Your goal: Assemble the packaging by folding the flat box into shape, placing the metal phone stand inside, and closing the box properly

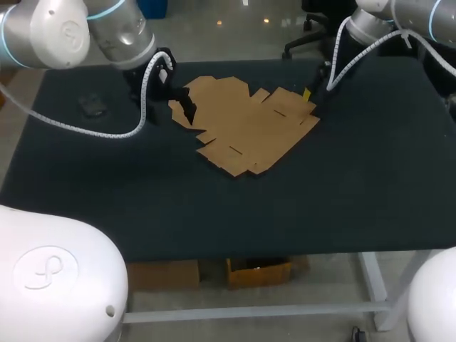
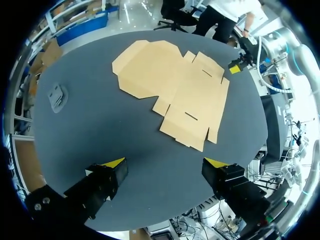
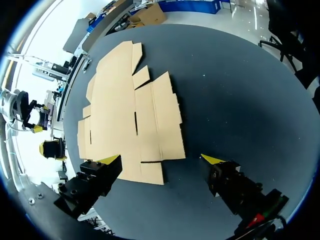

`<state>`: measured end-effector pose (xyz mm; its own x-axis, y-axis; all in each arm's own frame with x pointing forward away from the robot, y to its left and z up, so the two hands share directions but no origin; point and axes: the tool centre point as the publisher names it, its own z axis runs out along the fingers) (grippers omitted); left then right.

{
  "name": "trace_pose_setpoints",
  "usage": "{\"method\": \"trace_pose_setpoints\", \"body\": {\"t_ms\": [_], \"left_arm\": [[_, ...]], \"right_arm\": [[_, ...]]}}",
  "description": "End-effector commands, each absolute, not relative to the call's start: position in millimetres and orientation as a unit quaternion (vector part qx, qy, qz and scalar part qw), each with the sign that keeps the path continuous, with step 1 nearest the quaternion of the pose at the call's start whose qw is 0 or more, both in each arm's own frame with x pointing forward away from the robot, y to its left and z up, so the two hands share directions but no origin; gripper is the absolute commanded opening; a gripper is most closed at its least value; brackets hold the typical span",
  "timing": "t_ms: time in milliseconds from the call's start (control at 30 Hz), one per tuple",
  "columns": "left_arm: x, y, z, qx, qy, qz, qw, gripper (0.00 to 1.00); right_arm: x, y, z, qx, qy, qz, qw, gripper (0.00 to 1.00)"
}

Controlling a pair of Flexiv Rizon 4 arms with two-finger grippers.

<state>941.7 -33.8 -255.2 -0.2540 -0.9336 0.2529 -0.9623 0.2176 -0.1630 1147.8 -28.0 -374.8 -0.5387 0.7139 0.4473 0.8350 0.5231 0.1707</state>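
Cardboard box (image 1: pixel 249 128) lies flat and unfolded in the middle of the dark surface (image 1: pixel 342 199). Left claw (image 2: pixel 165 162) and right claw (image 3: pixel 162 159) hang at its opposite ends, both spread wide, holding nothing. Phone stand (image 1: pixel 91 105) lies near the surface's left edge, well apart from the box.

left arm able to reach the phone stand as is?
Probably yes. The phone stand lies alone on bare table, apart from the flat box, on that arm's side. The left end effector is open and empty, and nothing stands between them.
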Motion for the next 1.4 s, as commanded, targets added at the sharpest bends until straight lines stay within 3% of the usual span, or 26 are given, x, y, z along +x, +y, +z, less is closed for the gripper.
{"method": "trace_pose_setpoints", "body": {"t_ms": [33, 1267, 1333, 1367, 1400], "left_arm": [[938, -35, -253, 0.611, -0.777, 0.142, 0.044, 1.0], [932, -25, -258, 0.621, -0.769, 0.149, 0.033, 1.0], [932, -24, -258, 0.621, -0.769, 0.149, 0.033, 1.0], [932, -24, -259, 0.621, -0.769, 0.149, 0.034, 1.0], [932, -24, -259, 0.621, -0.768, 0.149, 0.034, 1.0]], "right_arm": [[1157, -25, -380, -0.443, -0.857, -0.172, 0.198, 1.0], [1153, 3, -394, -0.442, -0.851, -0.176, 0.222, 0.99], [1151, 2, -393, -0.444, -0.849, -0.18, 0.221, 0.55], [1150, 2, -392, -0.446, -0.848, -0.183, 0.221, 0.48], [1150, 2, -391, -0.447, -0.847, -0.184, 0.221, 0.48]]}}
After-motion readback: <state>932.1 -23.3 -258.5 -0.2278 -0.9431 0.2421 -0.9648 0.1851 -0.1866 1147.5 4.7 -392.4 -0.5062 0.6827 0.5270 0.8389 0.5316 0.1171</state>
